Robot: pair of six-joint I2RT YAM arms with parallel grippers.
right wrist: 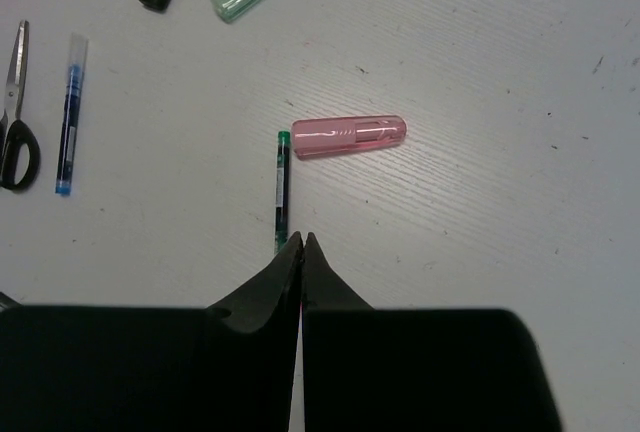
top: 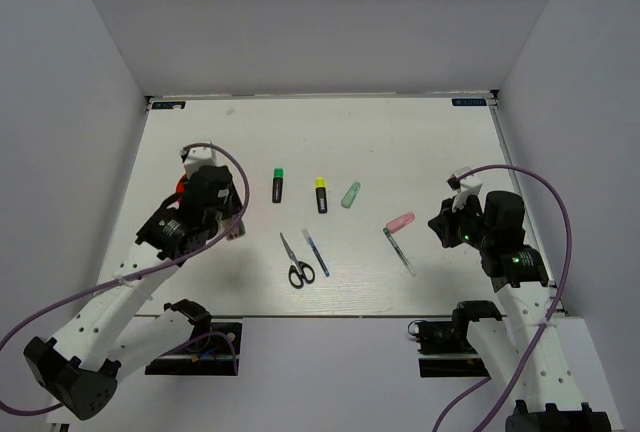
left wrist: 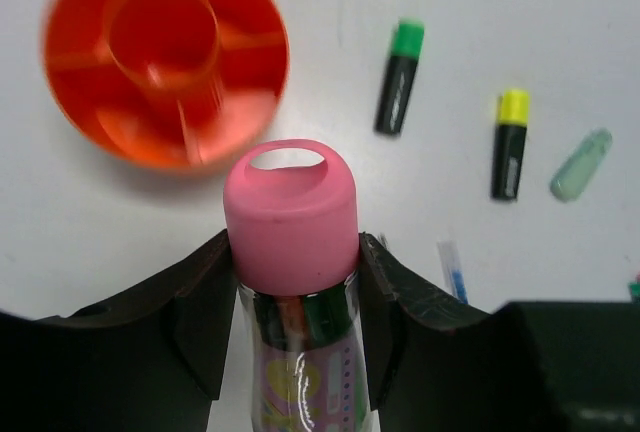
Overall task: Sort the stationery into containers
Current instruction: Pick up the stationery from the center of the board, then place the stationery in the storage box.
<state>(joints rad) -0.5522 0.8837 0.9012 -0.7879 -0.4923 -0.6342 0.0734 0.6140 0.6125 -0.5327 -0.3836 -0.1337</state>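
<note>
My left gripper [left wrist: 290,252] is shut on a clear tube with a pink cap [left wrist: 290,212] and holds it above the table, just near of the red-orange divided cup [left wrist: 165,57]. In the top view the left gripper [top: 232,227] hides most of the cup [top: 180,188]. My right gripper [right wrist: 302,242] is shut and empty, its tips in the air to the right of the clear pen [right wrist: 282,187]. The pink highlighter [right wrist: 348,136] lies just beyond it. On the table lie the scissors [top: 296,262], blue pen [top: 316,252], green-capped marker [top: 277,184], yellow-capped marker [top: 321,194] and pale green highlighter [top: 351,194].
White walls close in the table on the left, right and back. The loose stationery lies in a band across the middle of the table, between the two arms. Purple cables loop from both arms.
</note>
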